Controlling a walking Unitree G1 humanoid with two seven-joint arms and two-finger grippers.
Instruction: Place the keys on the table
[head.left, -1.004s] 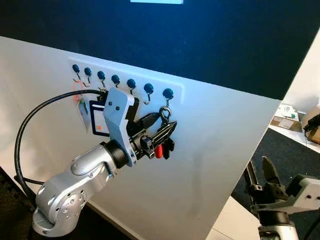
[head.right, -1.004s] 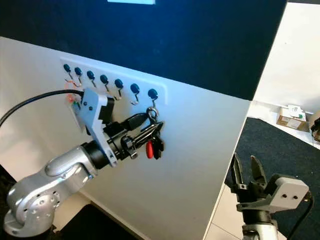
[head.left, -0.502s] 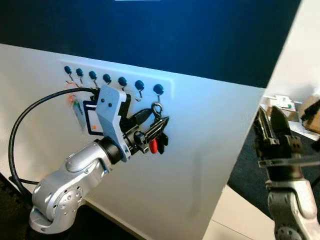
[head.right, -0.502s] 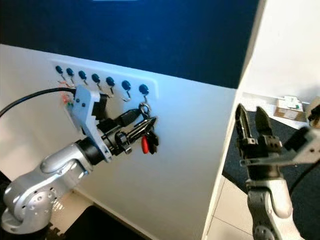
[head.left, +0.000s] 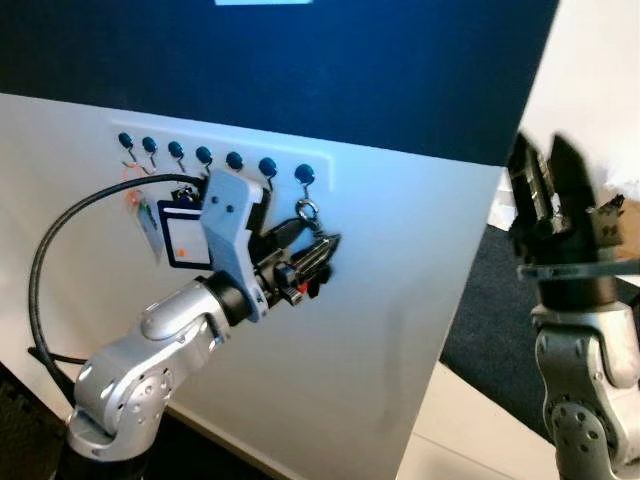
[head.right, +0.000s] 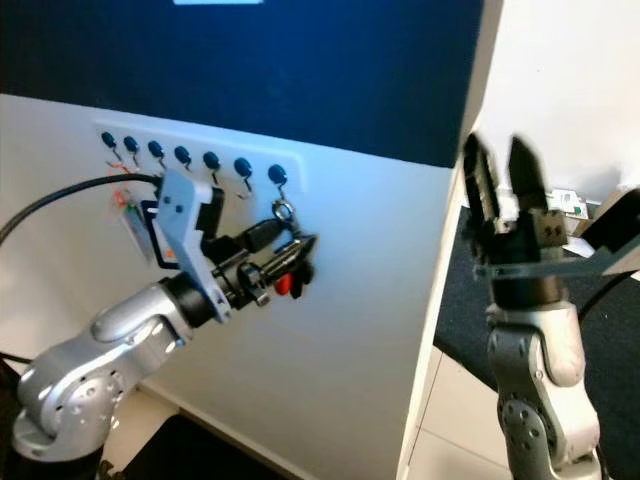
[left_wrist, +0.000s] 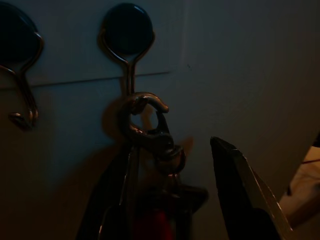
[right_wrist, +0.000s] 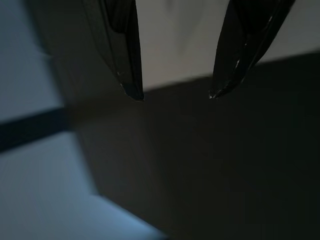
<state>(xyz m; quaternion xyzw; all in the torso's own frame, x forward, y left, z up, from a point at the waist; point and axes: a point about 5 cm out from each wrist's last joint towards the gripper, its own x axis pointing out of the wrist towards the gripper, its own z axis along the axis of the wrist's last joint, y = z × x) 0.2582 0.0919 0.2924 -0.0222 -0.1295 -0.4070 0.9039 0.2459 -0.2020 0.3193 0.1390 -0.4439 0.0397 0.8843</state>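
The keys (head.left: 303, 288), with a red tag and a metal clasp (left_wrist: 150, 131), hang from the rightmost blue-knobbed hook (left_wrist: 127, 31) of a row on a white panel (head.left: 400, 300). My left gripper (head.left: 318, 243) reaches up to them with its fingers on either side of the bunch. It is open: the left wrist view shows a gap between one finger (left_wrist: 240, 190) and the clasp. My right gripper (head.left: 546, 160) is raised high at the right, open, away from the panel and holding nothing. Its fingertips (right_wrist: 131, 87) point upward.
Several more hooks (head.left: 190, 155) run leftward along the panel. A card and small tags (head.left: 150, 215) hang from the left ones, behind my left wrist. A dark blue wall (head.left: 300, 60) rises above the panel. To the right lie dark carpet (head.left: 490, 330) and pale floor (head.left: 470, 440).
My right arm has risen from low at the right to level with the panel's top, still open. The camera has turned. My left gripper has stayed at the hanging keys.
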